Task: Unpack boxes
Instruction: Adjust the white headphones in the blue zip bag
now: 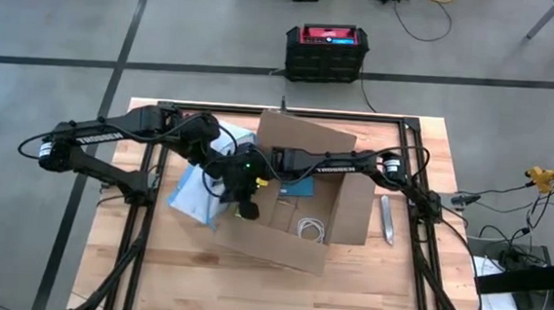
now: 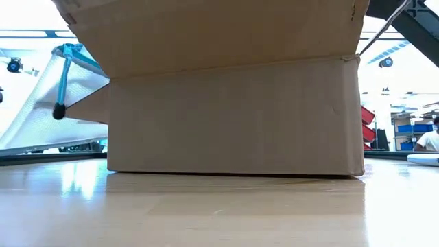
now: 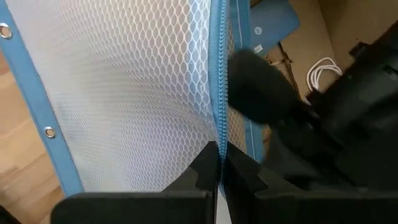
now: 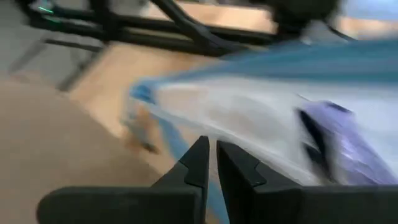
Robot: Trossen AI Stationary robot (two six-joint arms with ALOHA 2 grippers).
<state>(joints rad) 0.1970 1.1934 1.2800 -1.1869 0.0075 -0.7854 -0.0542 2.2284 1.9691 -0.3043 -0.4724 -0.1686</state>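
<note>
two arms are seen reaching over a wooden table (image 1: 365,288). at the left, a clear blue-edged mesh bag (image 1: 194,196) is grasped along its zipper edge by the clenched left gripper (image 3: 219,163), just beside the box. at the middle, the open brown cardboard box (image 1: 325,199) is set, a white cable (image 1: 311,229) lying inside. the right gripper (image 4: 211,155) is closed at the box's left wall; whether anything is held cannot be told.

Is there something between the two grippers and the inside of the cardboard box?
Yes. The mesh bag with blue edges hangs at the left side of the cardboard box. The left gripper is shut on its blue zipper edge, and the right gripper is shut close beside the bag. The white cable lies in the box behind it.
</note>
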